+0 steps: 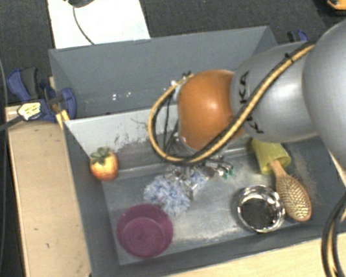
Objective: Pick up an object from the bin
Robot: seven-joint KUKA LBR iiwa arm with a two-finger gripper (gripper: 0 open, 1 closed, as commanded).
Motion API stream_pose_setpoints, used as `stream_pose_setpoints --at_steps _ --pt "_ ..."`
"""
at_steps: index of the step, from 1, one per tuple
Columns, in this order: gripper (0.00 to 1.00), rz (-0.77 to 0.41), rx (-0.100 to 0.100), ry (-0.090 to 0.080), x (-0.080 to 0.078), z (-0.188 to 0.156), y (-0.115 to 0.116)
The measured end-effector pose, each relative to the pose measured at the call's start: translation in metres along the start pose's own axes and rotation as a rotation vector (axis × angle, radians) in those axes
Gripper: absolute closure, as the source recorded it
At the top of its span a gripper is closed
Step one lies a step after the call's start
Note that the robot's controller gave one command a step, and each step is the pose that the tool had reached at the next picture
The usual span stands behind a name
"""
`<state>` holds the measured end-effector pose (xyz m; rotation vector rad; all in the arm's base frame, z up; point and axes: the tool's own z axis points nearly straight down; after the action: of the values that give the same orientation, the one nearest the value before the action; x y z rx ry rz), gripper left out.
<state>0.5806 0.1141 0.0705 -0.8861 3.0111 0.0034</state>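
My gripper [203, 169] is low in the middle of the bin, mostly hidden under the arm's orange cover. Its tip is right at the upper right edge of a crumpled blue-and-white cloth-like bundle [168, 193], which lies on the bin floor. A shiny metal cup [260, 209] sits to the lower right of the gripper. Beside the cup lies a wooden hairbrush [292, 197]. Whether anything is held is hidden.
A red-and-yellow toy fruit with a green top [104, 165] rests by the left wall. A purple round bowl [144, 231] lies at the front left. A yellow object [269, 152] is partly under the arm at the right.
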Motion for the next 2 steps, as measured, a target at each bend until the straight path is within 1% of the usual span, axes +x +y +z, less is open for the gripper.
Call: stream_pose_setpoints --at_steps 1,2 --pt "1.00 0.001 0.000 -0.002 0.000 -0.006 0.000" --pt "1.00 0.002 -0.001 -0.001 0.000 -0.030 0.001"
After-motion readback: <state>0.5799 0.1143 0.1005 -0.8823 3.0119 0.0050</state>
